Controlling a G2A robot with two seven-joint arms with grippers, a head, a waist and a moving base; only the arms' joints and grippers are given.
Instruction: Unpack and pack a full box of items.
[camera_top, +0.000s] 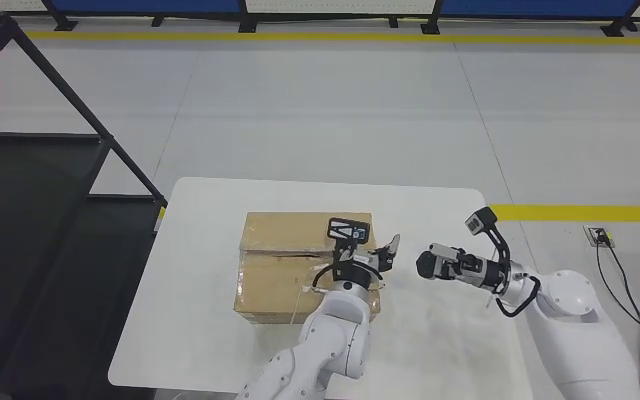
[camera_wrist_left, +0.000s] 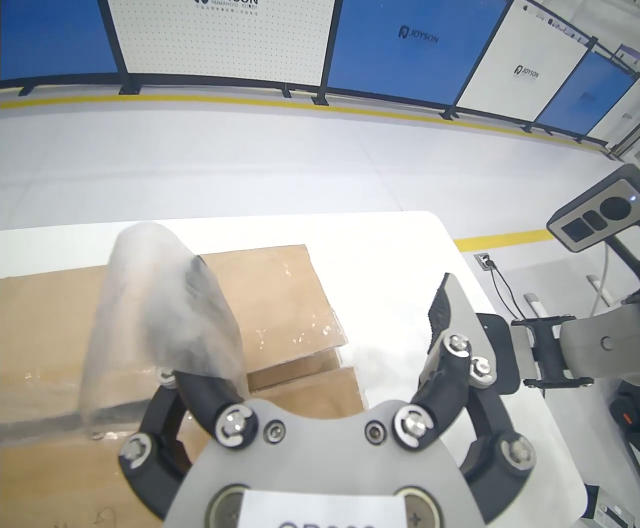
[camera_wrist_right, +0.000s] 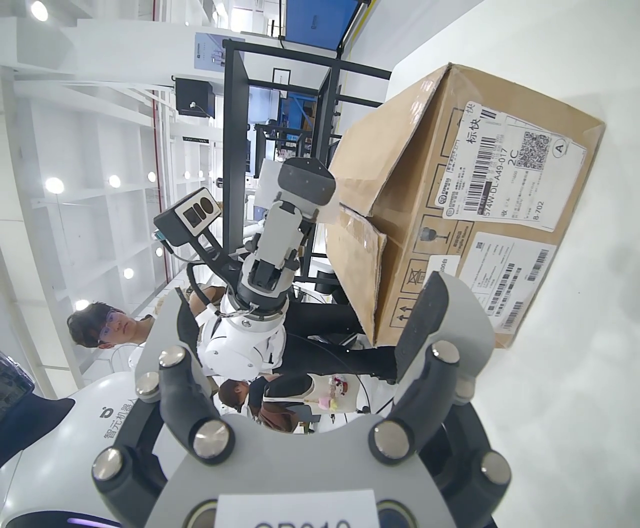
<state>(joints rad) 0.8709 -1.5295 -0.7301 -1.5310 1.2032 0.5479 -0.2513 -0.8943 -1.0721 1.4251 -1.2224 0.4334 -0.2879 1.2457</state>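
Left gripper spread wide open above the end of the cardboard box; right gripper also open, empty, just off that same end.

Sitting near the middle of the white surface, the box has its top flaps down, though the seam gapes a little at the end facing the right gripper. A cloudy, see-through strip, apparently tape, hangs over one finger of the left gripper, with the box lid right beneath it. Printed labels cover the box's end wall. The right gripper points at that wall from the side, close to it but not touching it.
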